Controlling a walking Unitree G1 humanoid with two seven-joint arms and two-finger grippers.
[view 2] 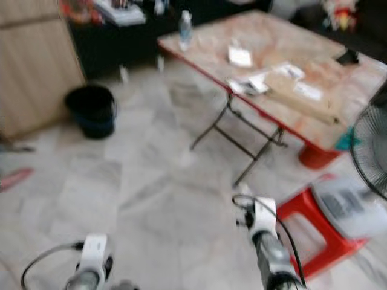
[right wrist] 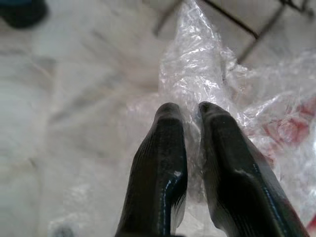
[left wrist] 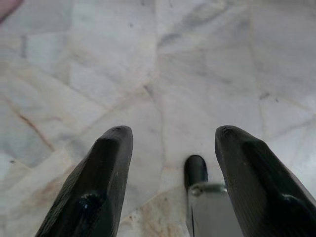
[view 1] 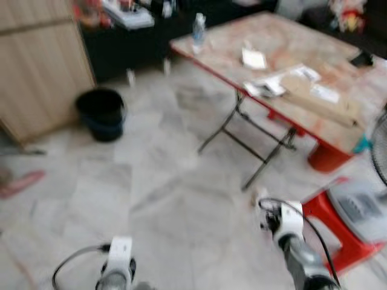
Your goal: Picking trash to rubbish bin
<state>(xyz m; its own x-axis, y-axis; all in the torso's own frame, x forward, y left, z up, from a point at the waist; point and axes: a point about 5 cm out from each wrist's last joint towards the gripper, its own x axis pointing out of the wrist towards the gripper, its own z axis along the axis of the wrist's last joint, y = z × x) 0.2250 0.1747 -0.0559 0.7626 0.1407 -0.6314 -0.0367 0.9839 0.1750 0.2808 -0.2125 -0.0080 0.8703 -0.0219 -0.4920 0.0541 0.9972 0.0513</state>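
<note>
Right wrist view: we are seeing the right gripper (right wrist: 190,113) with its fingers clenching crinkled clear plastic wrap (right wrist: 207,64) above the floor (right wrist: 84,98).
Left wrist view: left gripper (left wrist: 170,136) fingers are hanging released over bare marble.
Head views: we are counting one black rubbish bin (view 1: 101,113), one folding worktop (view 1: 290,42), one red stool (view 1: 329,226), well apart from the bin.

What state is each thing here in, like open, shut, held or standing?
Right gripper: shut on the clear plastic wrap.
Left gripper: open, holding nothing, above the floor.
Black bin: upright, top open, on the floor.
Folding table: unfolded, standing, papers and a box on top.
Water bottle: upright on the table.
Red stool: standing, a grey item on it.
</note>
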